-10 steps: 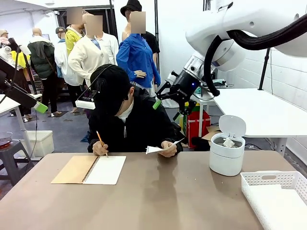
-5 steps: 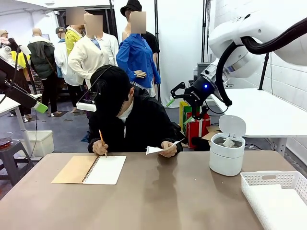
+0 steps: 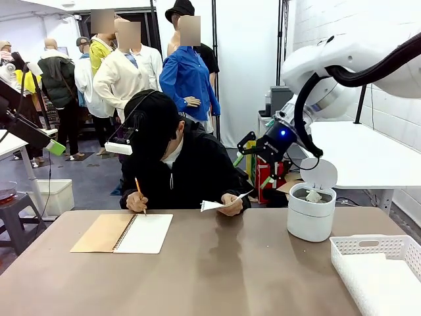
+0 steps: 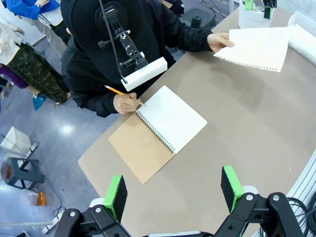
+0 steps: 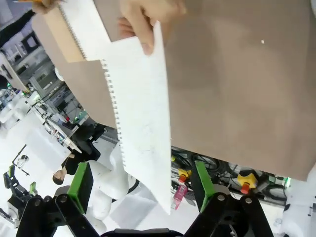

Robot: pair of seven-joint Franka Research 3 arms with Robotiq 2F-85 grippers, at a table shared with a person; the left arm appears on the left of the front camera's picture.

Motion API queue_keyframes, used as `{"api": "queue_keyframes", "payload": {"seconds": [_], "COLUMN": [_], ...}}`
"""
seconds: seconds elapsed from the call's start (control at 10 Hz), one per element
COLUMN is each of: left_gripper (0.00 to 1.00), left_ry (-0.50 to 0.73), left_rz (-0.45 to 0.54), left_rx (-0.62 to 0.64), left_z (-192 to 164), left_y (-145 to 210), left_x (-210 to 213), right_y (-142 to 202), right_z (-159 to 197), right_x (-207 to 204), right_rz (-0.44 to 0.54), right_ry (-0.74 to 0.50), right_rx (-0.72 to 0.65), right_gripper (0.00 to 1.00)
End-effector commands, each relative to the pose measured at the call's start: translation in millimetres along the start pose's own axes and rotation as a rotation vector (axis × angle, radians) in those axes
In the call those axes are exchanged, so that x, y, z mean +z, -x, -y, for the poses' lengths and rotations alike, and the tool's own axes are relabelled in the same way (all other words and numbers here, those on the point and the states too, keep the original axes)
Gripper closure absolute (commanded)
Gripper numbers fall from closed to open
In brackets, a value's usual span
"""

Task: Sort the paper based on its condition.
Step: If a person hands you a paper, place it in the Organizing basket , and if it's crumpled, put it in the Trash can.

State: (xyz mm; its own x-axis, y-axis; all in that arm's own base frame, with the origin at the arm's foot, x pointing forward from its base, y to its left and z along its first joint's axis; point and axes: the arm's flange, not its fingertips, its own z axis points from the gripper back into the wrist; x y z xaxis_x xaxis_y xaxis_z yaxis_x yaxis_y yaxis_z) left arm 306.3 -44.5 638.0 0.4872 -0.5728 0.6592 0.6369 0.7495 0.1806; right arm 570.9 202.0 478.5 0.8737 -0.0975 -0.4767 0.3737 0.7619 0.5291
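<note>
A brown worktop is seen across the front view, with a person in black seated at its far edge. The white right arm is stretched in from the right, above the worktop. A white lattice basket is set at the near right corner. An open notebook with a brown cover is laid flat in front of the person. A white bin with its lid tipped up is placed right of the person.

The paper, a single white sheet with a torn spiral edge, is held up off the worktop by one corner in the person's hand. The right pincer is hung in the air near the person's shoulder, its jaws spread wide and nothing gripped. From its wrist the sheet is seen beyond the parted fingers. The left pincer is held high over the worktop, released, nothing between its green pads. A pencil is gripped in the person's other hand at the notebook's edge.
</note>
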Motion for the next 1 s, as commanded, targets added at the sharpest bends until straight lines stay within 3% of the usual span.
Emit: {"api": "queue_keyframes", "payload": {"seconds": [0.0, 0.7, 0.8, 0.9], "left_gripper": [0.00, 0.00, 0.00, 0.00], "left_ry": [0.001, 0.001, 0.001, 0.001], "left_rz": [-0.001, -0.001, -0.001, -0.001], "left_rx": [0.002, 0.002, 0.002, 0.002], "left_z": [0, 0, 0, 0], "left_y": [0, 0, 0, 0], "left_x": [0, 0, 0, 0], "right_y": [12, -12, -16, -14], "right_z": [14, 36, 36, 37], "right_x": [-10, -82, -88, -87], "right_rz": [-0.019, -0.016, -0.032, -0.038], "right_ry": [0.014, -0.186, -0.205, -0.198], "right_rx": [0.011, 0.019, 0.050, 0.057], "right_gripper": [0.00, 0.00, 0.11, 0.31]}}
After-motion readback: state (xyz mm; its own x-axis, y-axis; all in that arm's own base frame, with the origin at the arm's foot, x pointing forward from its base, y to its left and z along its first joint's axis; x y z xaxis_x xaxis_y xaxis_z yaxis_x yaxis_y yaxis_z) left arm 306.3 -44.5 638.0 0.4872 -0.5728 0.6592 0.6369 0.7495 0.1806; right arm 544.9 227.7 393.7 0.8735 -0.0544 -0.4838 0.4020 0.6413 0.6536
